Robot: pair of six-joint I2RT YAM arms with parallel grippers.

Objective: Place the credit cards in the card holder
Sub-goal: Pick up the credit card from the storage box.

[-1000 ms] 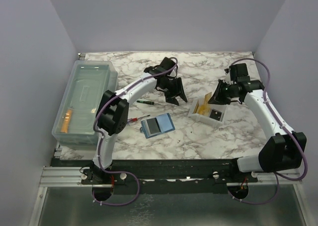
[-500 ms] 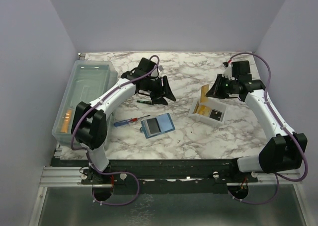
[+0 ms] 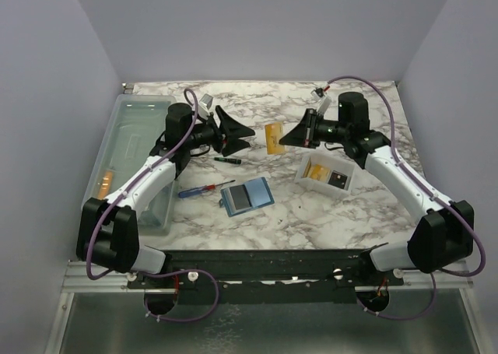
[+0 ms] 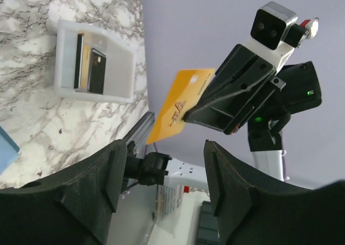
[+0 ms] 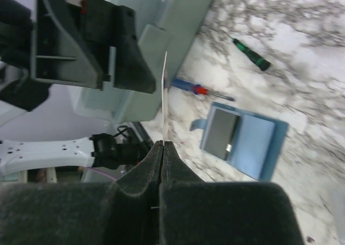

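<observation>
My right gripper (image 3: 285,138) is shut on one golden-orange credit card (image 3: 273,138) and holds it in the air above the table's far middle. The card shows edge-on in the right wrist view (image 5: 164,94) and flat in the left wrist view (image 4: 175,107). My left gripper (image 3: 238,131) is open and empty, level with the card, a short gap to its left, its jaws facing it. The teal-blue card holder (image 3: 247,196) lies open on the table below, also in the right wrist view (image 5: 245,145). Another golden card (image 3: 315,169) lies in the white tray (image 3: 344,187).
A large clear bin (image 3: 132,148) stands at the left. A blue-and-red screwdriver (image 3: 204,189) lies between the bin and the card holder, and a small green one behind the card holder. A dark card (image 3: 337,180) also lies in the tray.
My right gripper lifted a card out of the tray and carried it left to mid-air. My left arm drew back left and turned its open jaws toward the card.
</observation>
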